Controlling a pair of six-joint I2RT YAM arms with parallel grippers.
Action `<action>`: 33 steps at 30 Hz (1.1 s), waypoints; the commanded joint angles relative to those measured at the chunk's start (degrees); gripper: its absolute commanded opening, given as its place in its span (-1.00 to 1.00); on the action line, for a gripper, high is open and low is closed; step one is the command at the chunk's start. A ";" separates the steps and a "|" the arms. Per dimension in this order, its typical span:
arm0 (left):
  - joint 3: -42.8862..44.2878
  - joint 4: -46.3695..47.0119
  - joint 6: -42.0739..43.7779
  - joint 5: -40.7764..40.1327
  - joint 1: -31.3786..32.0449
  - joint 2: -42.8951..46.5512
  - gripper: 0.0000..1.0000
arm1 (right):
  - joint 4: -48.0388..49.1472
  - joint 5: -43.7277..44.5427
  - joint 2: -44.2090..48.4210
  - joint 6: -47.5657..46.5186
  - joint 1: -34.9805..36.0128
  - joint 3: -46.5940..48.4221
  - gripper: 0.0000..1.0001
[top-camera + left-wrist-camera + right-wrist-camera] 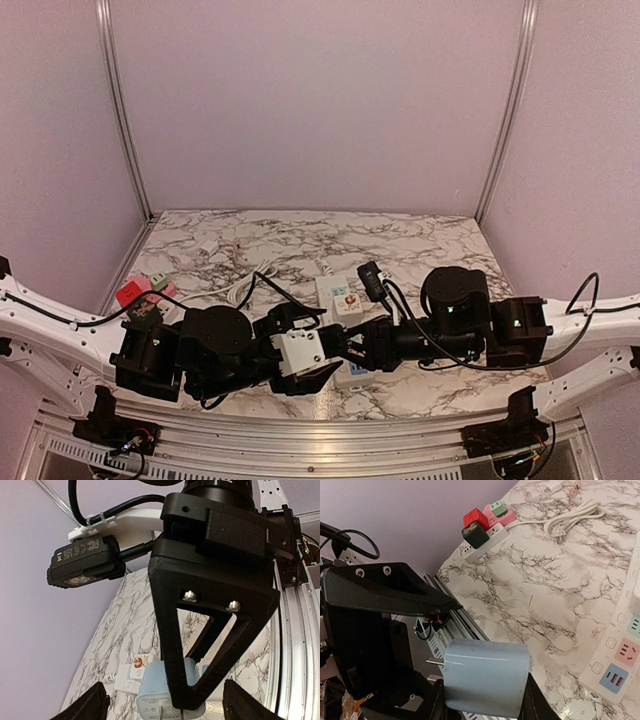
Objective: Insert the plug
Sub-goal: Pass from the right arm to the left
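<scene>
Plug, pale blue, block-shaped, metal prongs on one face: clamped between the fingers of the right gripper, which is closed on its two sides. Position: held in the air high above the power strip, not touching it, not inserted, prongs turned away from the strip and toward the left gripper. Left gripper: jaws spread wide, one fingertip to each side of the plug, a clear gap on both sides, nothing held. Power strip: white, long, lying flat on the marble table; sockets visible at its near end include a pink three-hole one, a green one and a blue double-port panel. Adapter: white, with a reddish sticker, seated on the strip further along. Cord: white, loosely coiled, on the table to the left of the power strip, apart from it. Second strip: white, well to the left of the power strip, by the table's edge, carrying a red cube, a dark green cube and a pink block with a small green cube on it. Camera: black, fixed to the right wrist, above the power strip.
</scene>
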State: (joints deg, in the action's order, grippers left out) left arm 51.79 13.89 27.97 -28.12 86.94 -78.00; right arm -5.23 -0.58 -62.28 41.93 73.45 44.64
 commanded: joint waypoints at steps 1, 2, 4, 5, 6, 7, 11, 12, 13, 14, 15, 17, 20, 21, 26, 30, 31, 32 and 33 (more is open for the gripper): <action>1.32 0.27 -0.89 -0.39 -0.66 -0.83 0.57 | 1.45 0.05 -0.85 -1.38 1.07 3.89 -0.61; 1.30 -0.11 -1.16 -0.20 -0.83 -0.84 0.56 | 1.26 0.19 -1.04 -1.41 1.20 4.14 -0.61; 1.34 -0.85 -1.77 0.22 -1.12 -0.76 0.52 | 0.96 0.31 -1.38 -1.50 1.28 4.48 -0.61; 1.42 -1.37 -2.11 0.56 -1.34 -0.70 0.48 | 0.85 0.32 -1.50 -1.60 1.34 4.63 -0.61; 1.78 -2.66 -2.88 1.01 -1.64 -0.78 0.45 | 0.77 0.32 -1.63 -1.53 1.34 4.73 -0.61; 2.22 -3.78 -3.44 1.51 -1.98 -0.90 0.41 | 0.69 0.32 -1.74 -1.57 1.34 4.69 -0.61; 2.45 -4.95 -4.14 1.52 -2.36 -0.90 0.32 | 0.87 0.32 -1.88 -1.50 1.35 4.82 -0.61; 2.24 -4.81 -4.19 1.53 -2.38 -0.85 0.29 | 0.92 0.32 -1.92 -1.46 1.40 4.79 -0.61; 2.14 -4.75 -4.27 1.49 -2.43 -0.67 0.26 | 1.00 0.32 -1.96 -1.46 1.34 4.78 -0.61; 2.05 -4.74 -4.34 1.44 -2.47 -0.52 0.24 | 1.00 0.32 -2.04 -1.43 1.41 4.83 -0.61; 1.94 -4.63 -4.48 1.48 -2.55 -0.37 0.22 | 1.01 0.32 -2.12 -1.34 1.29 4.81 -0.61; 1.83 -4.72 -4.58 1.78 -2.56 -0.29 0.06 | 0.93 0.32 -2.23 -1.31 1.40 4.86 -0.61; 1.83 -4.83 -4.67 2.05 -2.59 -0.23 -0.29 | 0.84 0.32 -2.31 -1.14 1.43 4.97 -0.61; 1.82 -4.84 -4.67 2.10 -2.64 -0.24 -0.31 | 0.84 0.32 -2.32 -1.10 1.39 5.05 -0.60; 1.85 -4.83 -4.83 2.70 -2.67 -0.17 -0.61 | 0.19 2.29 -2.25 -1.11 1.43 5.40 -0.42; 1.41 -4.17 -4.85 2.59 -2.67 0.45 -0.81 | 0.39 2.11 -0.89 -0.67 1.41 4.69 0.11; 1.08 -3.75 -4.85 2.63 -2.65 0.76 -0.83 | 0.40 2.34 -0.18 -0.49 1.43 4.37 0.23; 0.77 -3.44 -4.85 2.81 -2.65 1.14 -0.86 | 0.51 2.52 0.59 -0.38 1.42 3.99 0.35; 0.42 -3.31 -4.85 2.97 -2.65 1.72 -0.89 | 0.80 2.55 1.42 -0.30 1.39 3.57 0.43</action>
State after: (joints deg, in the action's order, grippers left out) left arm 52.56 9.56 23.33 -25.76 84.62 -78.52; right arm -5.67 0.80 -64.03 41.58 74.41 46.92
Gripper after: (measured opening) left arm 0.429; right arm 0.652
